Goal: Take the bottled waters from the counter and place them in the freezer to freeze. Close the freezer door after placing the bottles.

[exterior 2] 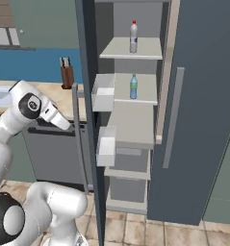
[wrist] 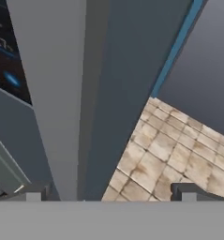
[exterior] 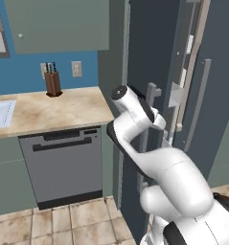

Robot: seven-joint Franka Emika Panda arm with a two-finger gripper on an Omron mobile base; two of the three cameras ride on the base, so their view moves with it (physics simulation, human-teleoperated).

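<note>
The clear bottle with a red cap stands upright on an upper freezer shelf; the blue-green bottle stands upright one shelf below. The freezer door hangs open beside the beige counter

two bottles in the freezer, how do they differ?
The red-capped bottle is whitish-clear and stands on the top shelf; the green-capped bottle is translucent blue-green and stands one shelf lower. The red-capped one looks a bit taller. Both stand upright, slim, about the same way across their shelves, behind the open freezer door.
</note>
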